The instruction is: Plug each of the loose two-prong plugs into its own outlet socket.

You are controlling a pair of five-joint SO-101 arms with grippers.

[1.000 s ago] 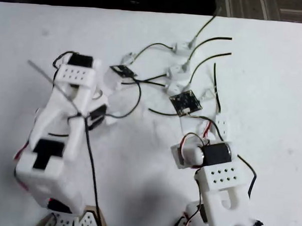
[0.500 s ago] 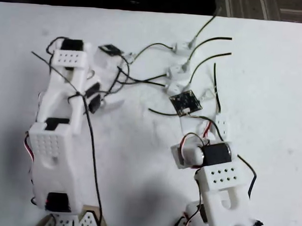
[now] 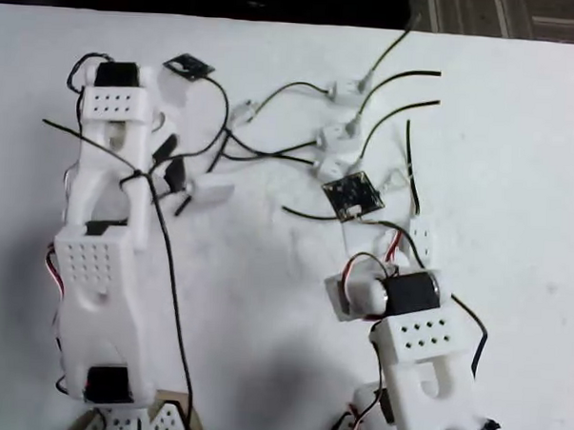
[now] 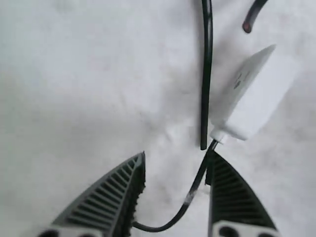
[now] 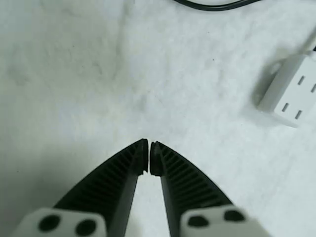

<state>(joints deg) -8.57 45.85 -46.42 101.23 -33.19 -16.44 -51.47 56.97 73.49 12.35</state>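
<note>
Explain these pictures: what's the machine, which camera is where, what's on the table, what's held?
Two small white robot arms sit side by side at a white table. The high view looks down on both; each other picture comes from a camera on one arm's wrist. On the table lie white plugs and sockets on black cords. The left gripper is open, a black cord running between its fingers, a white outlet block just ahead. The right gripper is shut and empty, near a white outlet block.

left gripper (image 4: 176,165) wide, right gripper (image 5: 149,150) closed
</note>
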